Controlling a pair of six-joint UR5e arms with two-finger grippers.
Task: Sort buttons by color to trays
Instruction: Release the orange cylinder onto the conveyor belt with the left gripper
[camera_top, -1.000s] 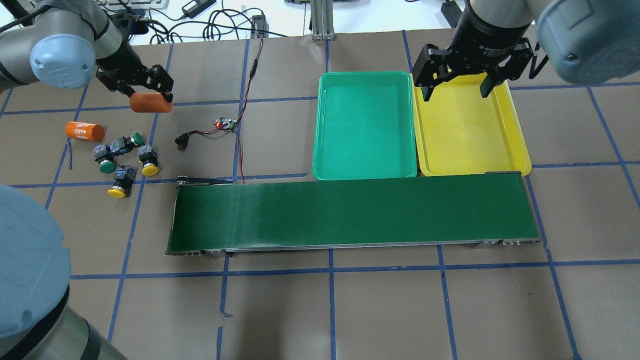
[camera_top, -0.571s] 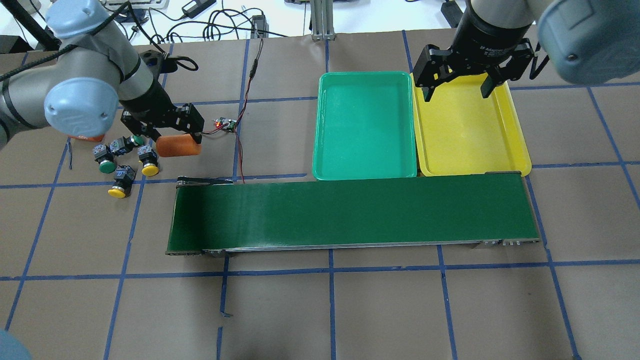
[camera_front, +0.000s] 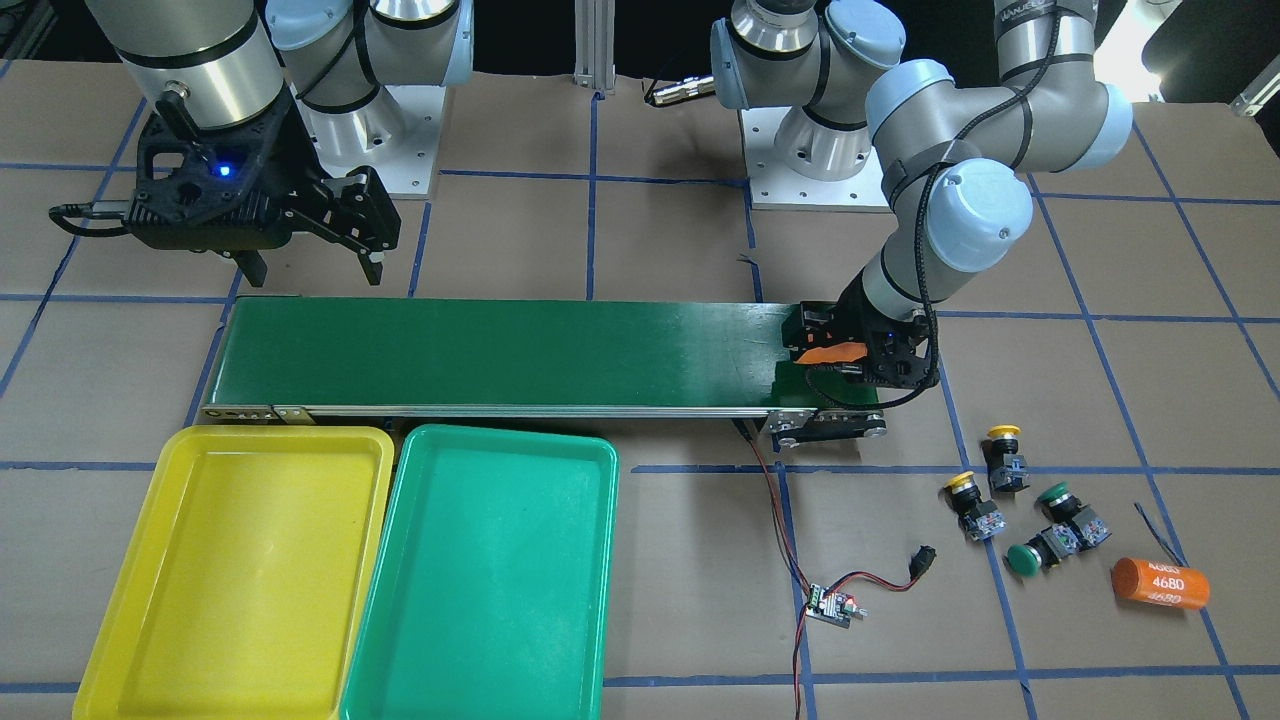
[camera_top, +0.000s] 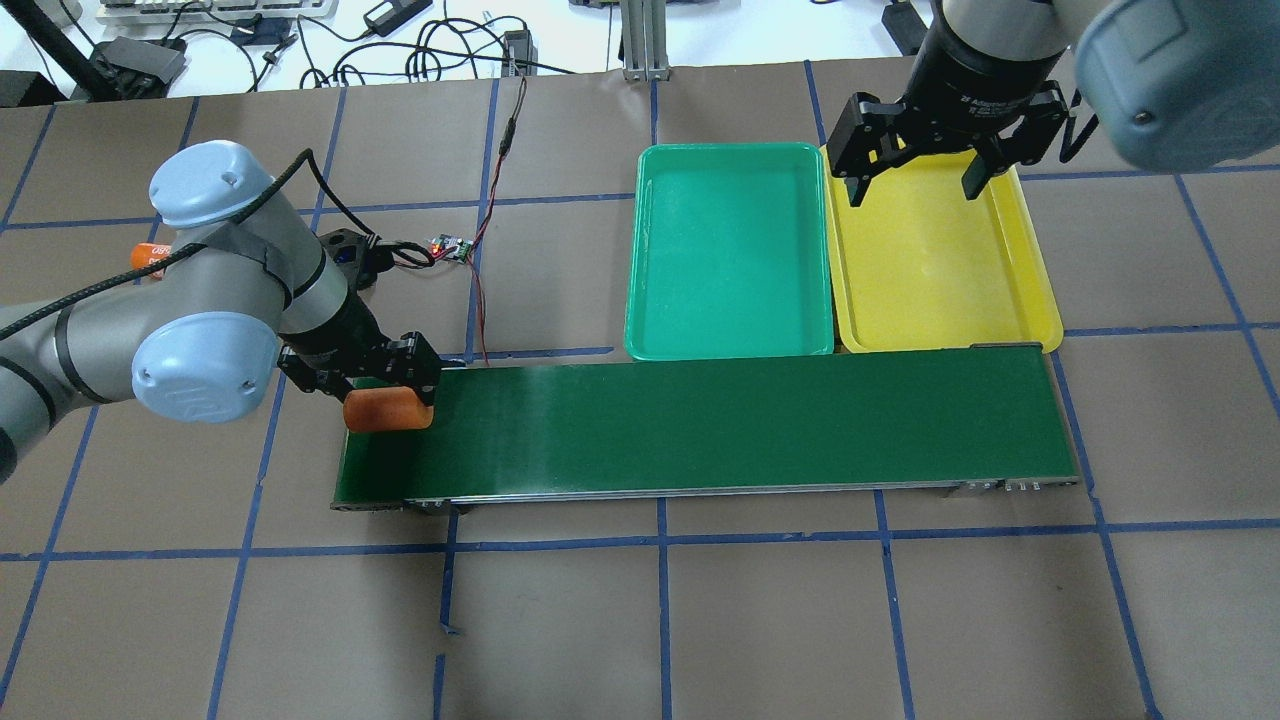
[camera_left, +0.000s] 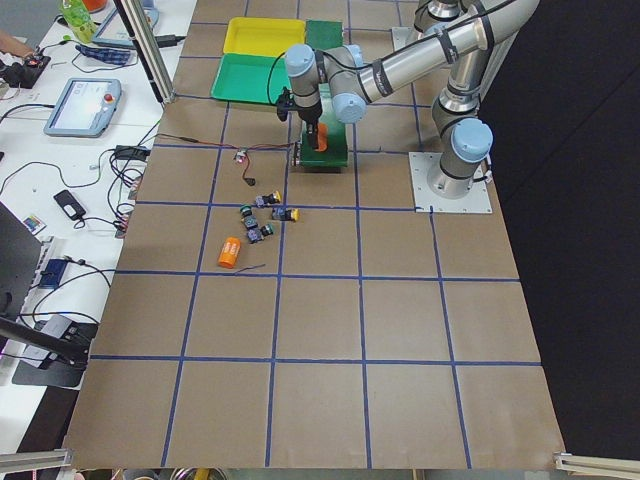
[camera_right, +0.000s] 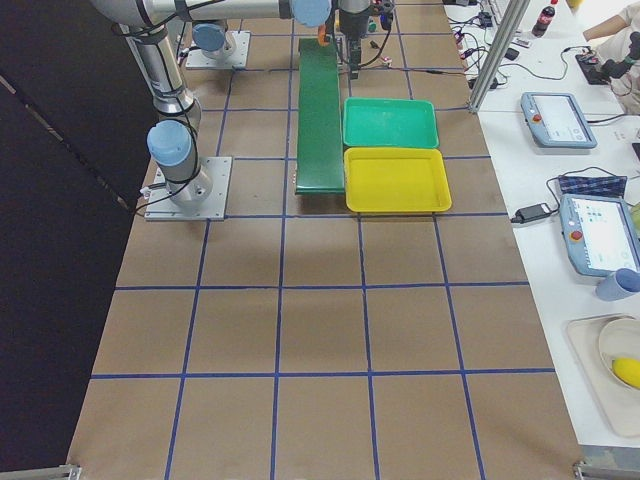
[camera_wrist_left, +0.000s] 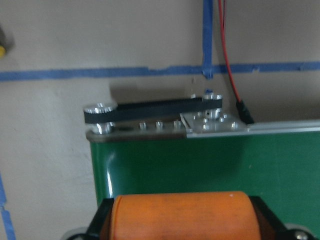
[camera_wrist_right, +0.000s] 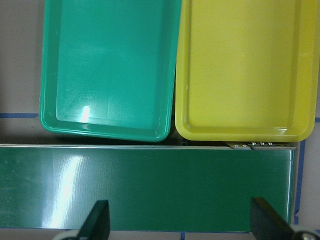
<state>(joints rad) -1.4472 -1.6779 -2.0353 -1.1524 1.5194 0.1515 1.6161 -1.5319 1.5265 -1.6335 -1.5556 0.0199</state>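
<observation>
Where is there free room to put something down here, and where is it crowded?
The teal tray and the yellow tray are empty. The conveyor belt is bare except at its left end, where the left gripper holds an orange cylinder. Crowded: the table beyond that end, with four buttons and a second cylinder.

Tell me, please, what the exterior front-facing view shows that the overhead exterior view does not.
Only front-facing: the four buttons, which the left arm hides from overhead. Only overhead: cables beyond the table's far edge. Both: the left hand shut on an orange cylinder over the conveyor belt's end, the open right hand, the empty yellow tray and green tray.
</observation>
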